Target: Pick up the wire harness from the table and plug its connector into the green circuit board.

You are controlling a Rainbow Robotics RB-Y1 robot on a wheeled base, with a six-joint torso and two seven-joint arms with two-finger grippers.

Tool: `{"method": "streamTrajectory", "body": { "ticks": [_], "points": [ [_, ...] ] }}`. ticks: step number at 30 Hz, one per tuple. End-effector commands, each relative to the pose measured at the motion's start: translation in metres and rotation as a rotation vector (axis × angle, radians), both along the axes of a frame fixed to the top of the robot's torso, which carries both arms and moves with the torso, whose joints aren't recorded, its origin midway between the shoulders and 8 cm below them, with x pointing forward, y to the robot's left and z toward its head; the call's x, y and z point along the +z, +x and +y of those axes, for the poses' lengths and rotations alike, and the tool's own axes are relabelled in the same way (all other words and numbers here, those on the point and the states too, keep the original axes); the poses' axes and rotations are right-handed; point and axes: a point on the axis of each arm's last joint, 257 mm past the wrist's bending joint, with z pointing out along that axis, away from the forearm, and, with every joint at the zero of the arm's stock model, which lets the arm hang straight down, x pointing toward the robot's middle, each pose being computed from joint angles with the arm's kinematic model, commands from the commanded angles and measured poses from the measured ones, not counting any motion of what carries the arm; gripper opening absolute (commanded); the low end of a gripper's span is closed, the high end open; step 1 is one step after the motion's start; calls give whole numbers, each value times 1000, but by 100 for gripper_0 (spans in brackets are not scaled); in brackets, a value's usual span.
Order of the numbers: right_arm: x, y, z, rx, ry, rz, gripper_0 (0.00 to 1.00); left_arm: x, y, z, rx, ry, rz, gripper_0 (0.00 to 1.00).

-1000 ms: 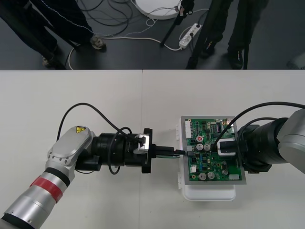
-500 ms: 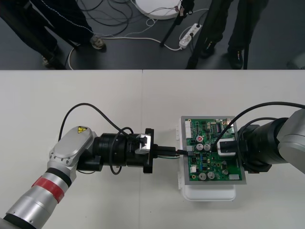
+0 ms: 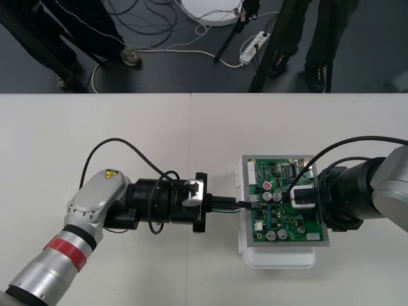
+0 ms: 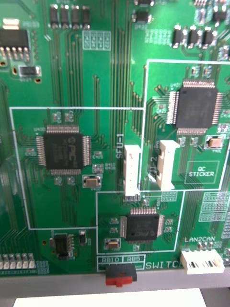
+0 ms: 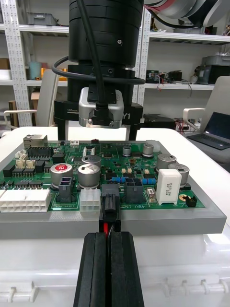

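The green circuit board point(image 3: 275, 222) lies on its white base point(image 3: 280, 256) right of the table's middle. My left gripper point(image 3: 232, 204) reaches in level from the left, shut on the wire harness point(image 3: 240, 204). In the left wrist view the black fingers point(image 5: 122, 268) press together on red and black wires, and the black plug point(image 5: 109, 204) stands at the board's point(image 5: 143, 168) near edge, in line with its row of connectors; I cannot tell how deep it sits. My right gripper point(image 3: 300, 198) hangs over the board's right half, facing down at the board point(image 4: 72, 72), and shows as the other gripper point(image 5: 103, 108).
The left arm's black cable point(image 3: 115, 143) loops over the table behind its wrist. The table's far edge point(image 3: 191, 94) runs above both arms, with dark floor, cables and a power strip point(image 3: 253, 46) beyond.
The left gripper has crept a little to the right, toward the board's left edge, with the harness still held. The right arm has stayed put.
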Motion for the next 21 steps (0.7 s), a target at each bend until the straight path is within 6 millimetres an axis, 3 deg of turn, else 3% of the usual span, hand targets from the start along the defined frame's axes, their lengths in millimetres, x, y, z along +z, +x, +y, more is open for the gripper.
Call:
{"method": "streamTrajectory", "body": {
  "ticks": [1, 21],
  "points": [
    [6, 5, 20, 82, 5, -29, 100, 3, -8, -22, -11, -13, 74, 0],
    [8, 4, 21, 83, 14, -24, 100, 1, -10, -23, -16, -9, 75, 0]
  ]
}}
